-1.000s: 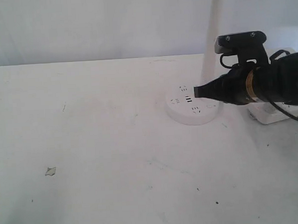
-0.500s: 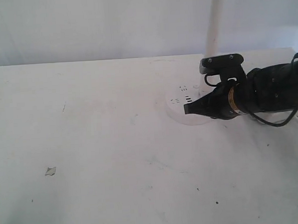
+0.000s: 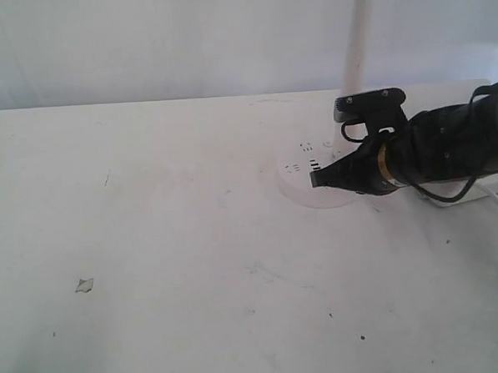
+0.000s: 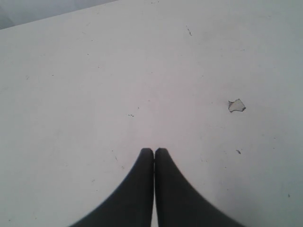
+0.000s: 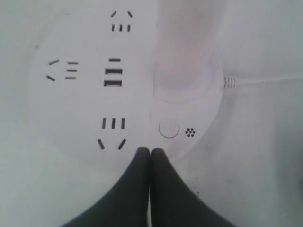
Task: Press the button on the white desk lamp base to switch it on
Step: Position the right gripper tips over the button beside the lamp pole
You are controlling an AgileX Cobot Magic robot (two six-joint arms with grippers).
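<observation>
The right claw has its two fingers pressed together with nothing between them. Its tip sits over the near edge of the lamp base. The round button lies just ahead of the tip, slightly to one side. Whether the tip touches the base cannot be told. Beyond the button the pole rises from the base, and sockets lie ahead of the claw on the button's other side. A cable leaves the base past the pole. The left claw is likewise closed tight and empty, over bare table, with a small chip ahead of it.
</observation>
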